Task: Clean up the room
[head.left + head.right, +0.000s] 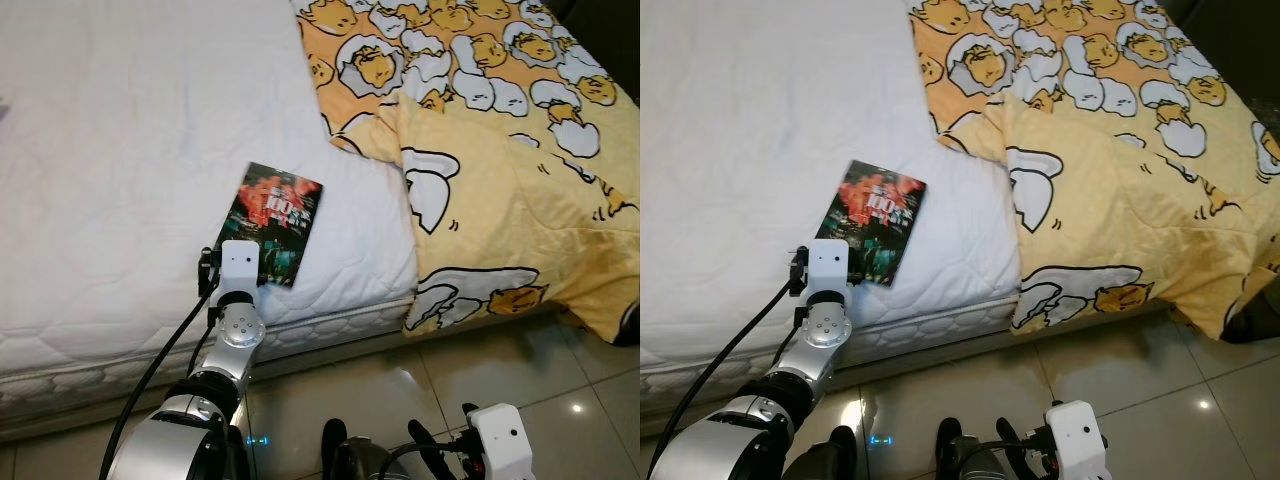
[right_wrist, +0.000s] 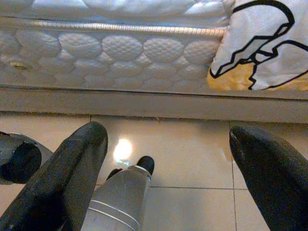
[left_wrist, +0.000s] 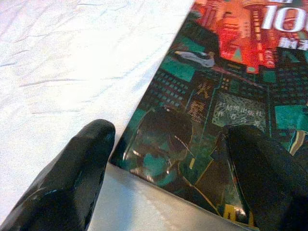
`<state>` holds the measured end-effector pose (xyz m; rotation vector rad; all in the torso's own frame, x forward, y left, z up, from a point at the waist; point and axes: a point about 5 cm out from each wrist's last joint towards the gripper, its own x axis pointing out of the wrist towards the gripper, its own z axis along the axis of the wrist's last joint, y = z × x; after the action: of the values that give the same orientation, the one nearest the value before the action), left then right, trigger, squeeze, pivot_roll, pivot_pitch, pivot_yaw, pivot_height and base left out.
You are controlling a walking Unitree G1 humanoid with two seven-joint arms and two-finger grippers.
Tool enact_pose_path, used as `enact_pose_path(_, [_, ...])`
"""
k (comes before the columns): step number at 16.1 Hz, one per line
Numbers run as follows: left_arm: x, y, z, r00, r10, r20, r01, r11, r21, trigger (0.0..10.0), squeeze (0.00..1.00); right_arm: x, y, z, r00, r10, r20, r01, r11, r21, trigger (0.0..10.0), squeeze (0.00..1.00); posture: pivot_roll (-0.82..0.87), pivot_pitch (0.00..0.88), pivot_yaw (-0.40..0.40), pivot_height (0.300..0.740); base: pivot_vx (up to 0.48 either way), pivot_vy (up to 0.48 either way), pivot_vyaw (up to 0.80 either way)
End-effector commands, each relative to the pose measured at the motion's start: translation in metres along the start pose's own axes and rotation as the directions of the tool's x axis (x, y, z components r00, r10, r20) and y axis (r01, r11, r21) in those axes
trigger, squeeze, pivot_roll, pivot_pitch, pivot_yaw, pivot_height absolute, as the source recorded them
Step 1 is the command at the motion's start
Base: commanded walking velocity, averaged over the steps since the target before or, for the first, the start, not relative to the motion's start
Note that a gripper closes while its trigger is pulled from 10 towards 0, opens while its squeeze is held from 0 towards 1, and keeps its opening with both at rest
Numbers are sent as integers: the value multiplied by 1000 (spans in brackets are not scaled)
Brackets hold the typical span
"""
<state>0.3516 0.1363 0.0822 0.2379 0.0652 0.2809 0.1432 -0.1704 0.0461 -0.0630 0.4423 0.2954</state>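
Note:
A book [image 1: 277, 224] with a dark, red and teal city cover lies flat on the white mattress [image 1: 120, 180], close to its front edge. My left gripper [image 3: 168, 139] is open at the book's near corner. One finger [image 3: 89, 154] rests on the sheet beside the corner, and the other finger [image 3: 257, 159] sits over the cover. From the head, the white left wrist housing [image 1: 240, 265] hides the fingertips. My right gripper [image 2: 168, 142] hangs low over the floor, open with nothing between its fingers, facing the quilted side of the mattress [image 2: 120, 53].
A yellow duvet [image 1: 500, 150] printed with egg cartoons covers the right part of the bed and hangs over its edge [image 1: 470, 295]. Glossy beige floor tiles [image 1: 400, 390] run along the bed. A dark object [image 1: 630, 330] lies at the far right.

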Motion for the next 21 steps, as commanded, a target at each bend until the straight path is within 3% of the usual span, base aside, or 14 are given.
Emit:
enact_pose_path(1, [-12, -5, -23, 995, -30, -99, 32, 999, 14, 10000, 0, -4, -4, -11, 998, -19, -58, 19, 1000, -5, 10000, 0, -103, 336, -154, 740, 0, 0, 0])
enact_pose_path(3, [-18, -18, -31, 971, -145, -192, 139, 989, -47, 10000, 0, -6, -3, -14, 997, -14, -74, 13, 1000, -6, 10000, 0, -104, 339, -156, 740, 0, 0, 0])
enact_pose_path(5, [-18, -29, -31, 932, -261, -249, 227, 961, -157, 10000, 0, -5, -2, -15, 996, -9, -86, 8, 1000, -7, 10000, 0, -105, 339, -154, 740, 0, 0, 0])
enact_pose_path(6, [-18, -31, -30, 919, -297, -260, 254, 949, -187, 10000, 0, -5, -2, -16, 996, -9, -89, 8, 1000, -7, 10000, 0, -107, 338, -154, 740, 0, 0, 0])
enact_pose_path(8, [-17, -42, -23, 868, -425, -258, 353, 892, -282, 10000, 0, -6, -5, -17, 995, -13, -97, 12, 1000, -12, 10000, 0, -113, 335, -150, 740, 0, 0, 0])
enact_pose_path(10, [-18, -45, -21, 844, -474, -253, 390, 864, -318, 10000, 0, -7, -7, -17, 995, -15, -100, 13, 1000, -14, 10000, 0, -114, 332, -150, 740, 0, 0, 0])
enact_pose_path(11, [-20, -48, -24, 813, -517, -268, 419, 839, -348, 0, 0, -7, -9, -17, 995, -14, -102, 12, 1000, -18, 10000, 0, -116, 331, -149, 740, 0, 0, 0])
enact_pose_path(16, [-24, -54, -24, 759, -590, -276, 480, 793, -375, 0, 0, -3, -10, -15, 994, 2, -106, -5, 1000, -24, 10000, 0, -107, 323, -143, 740, 0, 0, 0])
enact_pose_path(19, [-23, -47, -32, 798, -504, -332, 328, 824, -462, 0, 0, 1, -8, -14, 994, 13, -106, -16, 999, -28, 10000, 0, -104, 322, -138, 740, 0, 0, 0])
enact_pose_path(20, [-23, -48, -31, 799, -499, -335, 297, 812, -502, 0, 0, 1, -8, -15, 994, 14, -107, -17, 999, -28, 10000, 0, -103, 321, -137, 740, 0, 0, 0])
enact_pose_path(21, [-23, -53, -27, 796, -512, -321, 268, 775, -572, 0, 0, 1, -8, -15, 994, 14, -109, -17, 999, -28, 10000, 0, -103, 318, -137, 740, 0, 0, 0])
